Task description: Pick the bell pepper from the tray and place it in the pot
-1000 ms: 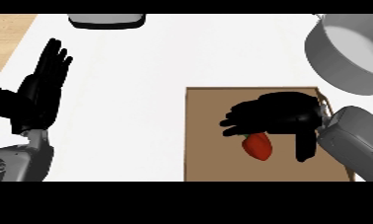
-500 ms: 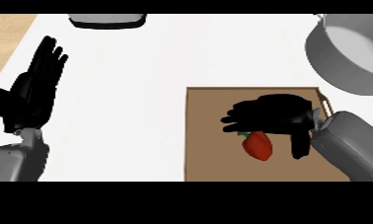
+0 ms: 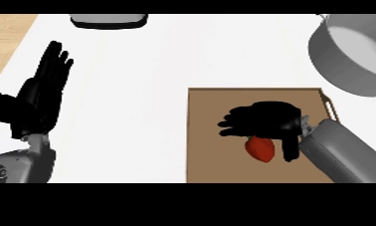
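Observation:
A red bell pepper lies on the brown tray at the lower right of the head view. My right hand is over the tray, just above the pepper's far side and partly hiding it. Its fingers spread out to the left and its thumb points down along the pepper's right side; the hand is open. The grey pot stands at the upper right, beyond the tray's far corner. My left hand rests open at the left edge, fingers up.
A light grey, dark-edged object sits at the counter's far edge, cut off by the view's top. A strip of wooden surface shows at the far left. White counter stretches between my left hand and the tray.
My right hand has settled slightly lower and leftward over the pepper, with the forearm dropping toward the lower right corner. The pepper has not moved. My left hand has barely shifted.

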### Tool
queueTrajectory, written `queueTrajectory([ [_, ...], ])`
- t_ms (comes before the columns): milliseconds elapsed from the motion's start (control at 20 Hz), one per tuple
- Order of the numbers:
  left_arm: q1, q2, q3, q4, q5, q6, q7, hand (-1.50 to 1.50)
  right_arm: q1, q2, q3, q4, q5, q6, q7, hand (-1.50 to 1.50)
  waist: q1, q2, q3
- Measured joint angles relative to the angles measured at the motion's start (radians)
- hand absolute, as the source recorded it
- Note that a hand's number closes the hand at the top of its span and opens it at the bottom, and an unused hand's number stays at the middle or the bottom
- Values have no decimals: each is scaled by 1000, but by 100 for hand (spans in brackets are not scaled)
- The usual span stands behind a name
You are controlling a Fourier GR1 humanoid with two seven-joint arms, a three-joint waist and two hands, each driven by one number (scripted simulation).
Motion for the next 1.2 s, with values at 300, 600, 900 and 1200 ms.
queueTrajectory([
  [300, -20, -8, 20, 22, -7, -17, 1, 0, 0, 65, -24, 90, 86, -25, -37, 150, 0, 1, 0],
  [600, -14, -17, 20, 4, -19, -18, 14, 0, -10, 72, 5, 111, 163, -110, -138, 150, 1, -5, -5],
  [900, -30, -18, 36, 17, -22, -31, 19, 0, 7, 98, -17, 131, 198, -150, -172, 150, -1, -10, -9],
  [1200, 13, -5, 69, -1, -14, -29, 14, 0, 232, -5, -155, 28, 107, -183, -73, 150, -51, -21, -5],
])
